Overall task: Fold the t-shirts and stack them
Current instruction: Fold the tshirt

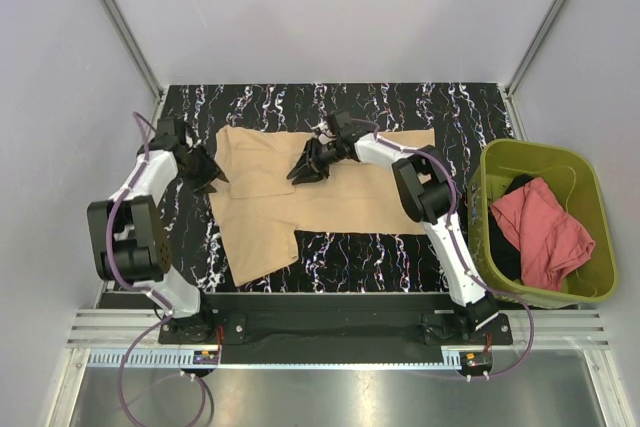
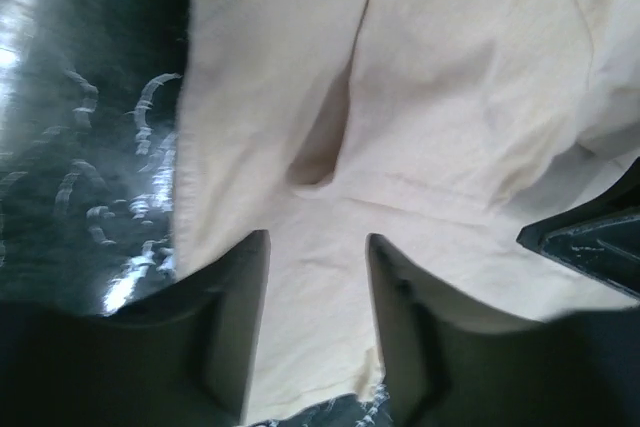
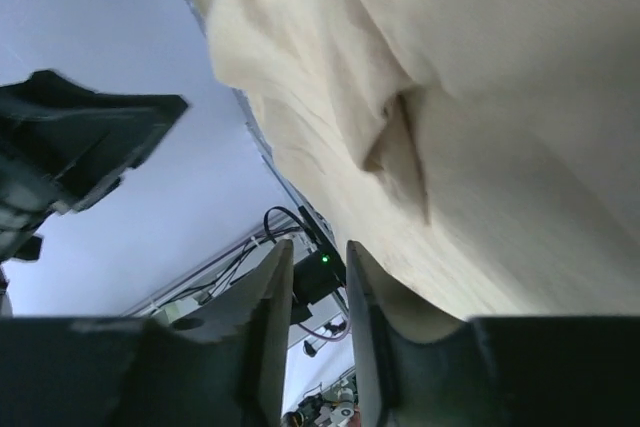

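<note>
As the tan t-shirt [image 1: 340, 197] lies lengthwise left-to-right, sleeves leftward, both jaws stand parted, gripping nothing.

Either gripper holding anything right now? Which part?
Nothing held; both are open. The tan-beige cloth t-shirt lies loose below the left gripper; the right gripper is empty.

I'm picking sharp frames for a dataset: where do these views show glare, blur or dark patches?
Top external: evenly lit and sharp, the tan t-shirt crisp. Left wrist: white glare on the glossy tabletop, its pattern smeared; the left fingers dark and soft. Right wrist: the same shirt, close to the lens, is soft; the right fingers shadowed against a bright wall.
</note>
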### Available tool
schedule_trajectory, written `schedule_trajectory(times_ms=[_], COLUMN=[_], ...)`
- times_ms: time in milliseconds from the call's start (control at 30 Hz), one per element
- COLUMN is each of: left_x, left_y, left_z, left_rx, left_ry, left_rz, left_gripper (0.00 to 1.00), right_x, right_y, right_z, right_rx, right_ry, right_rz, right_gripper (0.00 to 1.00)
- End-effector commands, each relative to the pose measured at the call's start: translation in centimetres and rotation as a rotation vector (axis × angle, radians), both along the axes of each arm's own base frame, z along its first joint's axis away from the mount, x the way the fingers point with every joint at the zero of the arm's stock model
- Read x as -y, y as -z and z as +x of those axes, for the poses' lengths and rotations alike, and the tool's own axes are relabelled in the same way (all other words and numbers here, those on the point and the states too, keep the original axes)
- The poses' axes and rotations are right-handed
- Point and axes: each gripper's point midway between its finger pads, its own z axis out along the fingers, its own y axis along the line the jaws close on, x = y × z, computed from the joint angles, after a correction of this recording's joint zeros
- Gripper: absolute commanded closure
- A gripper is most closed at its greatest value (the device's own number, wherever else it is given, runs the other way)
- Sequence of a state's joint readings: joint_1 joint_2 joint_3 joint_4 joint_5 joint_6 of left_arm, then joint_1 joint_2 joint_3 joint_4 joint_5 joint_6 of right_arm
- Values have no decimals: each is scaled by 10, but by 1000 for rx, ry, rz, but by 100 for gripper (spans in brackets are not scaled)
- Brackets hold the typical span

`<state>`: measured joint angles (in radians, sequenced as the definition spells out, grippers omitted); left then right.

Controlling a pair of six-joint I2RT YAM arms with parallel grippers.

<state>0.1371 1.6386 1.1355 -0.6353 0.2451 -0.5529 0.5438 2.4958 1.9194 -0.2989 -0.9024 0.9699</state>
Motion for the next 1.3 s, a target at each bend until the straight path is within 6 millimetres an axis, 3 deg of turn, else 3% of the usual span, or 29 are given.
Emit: schedule_trajectory(times_ms=[0,100,233,333,400,433,467,500,567,633,900,1267], left_x=[-32,-31,-26,-32,-34,-35,-36,-36,-36,-37,-53,-29], left_y=[-42,-53,-55,-42,-36,-19,-28,-24,-17,-9,15,59], left_z=[8,25,69,110,126,133,148,154,172,188,209,207], left_rx=[134,171,226,227,227,200,234,235,254,263,248,177], left_ry=[-56,-26,58,94,115,126,137,153,183,196,189,181], left_rz=[153,146,108,117,120,112,116,118,107,104,159,-23], left_gripper=[46,40,31,30,29,29,29,29,29,29,23,32], right_x=[8,18,36,55,72,80,89,97,119,138,177,208], right_y=[-50,-51,-63,-74,-79,-81,-75,-83,-75,-80,-80,-73], right_z=[-5,-13,-20,-18,-12,-11,-12,-11,-8,-3,-6,17], right_rx=[104,109,152,232,263,272,260,276,266,276,283,279], right_ry=[-57,-83,-101,-112,-82,-77,-63,-47,-17,19,73,153], right_rz=[9,-33,-113,-173,-215,-225,-249,-255,-290,-302,-353,-392], right_gripper=[61,54,50,49,48,48,48,48,48,48,48,48])
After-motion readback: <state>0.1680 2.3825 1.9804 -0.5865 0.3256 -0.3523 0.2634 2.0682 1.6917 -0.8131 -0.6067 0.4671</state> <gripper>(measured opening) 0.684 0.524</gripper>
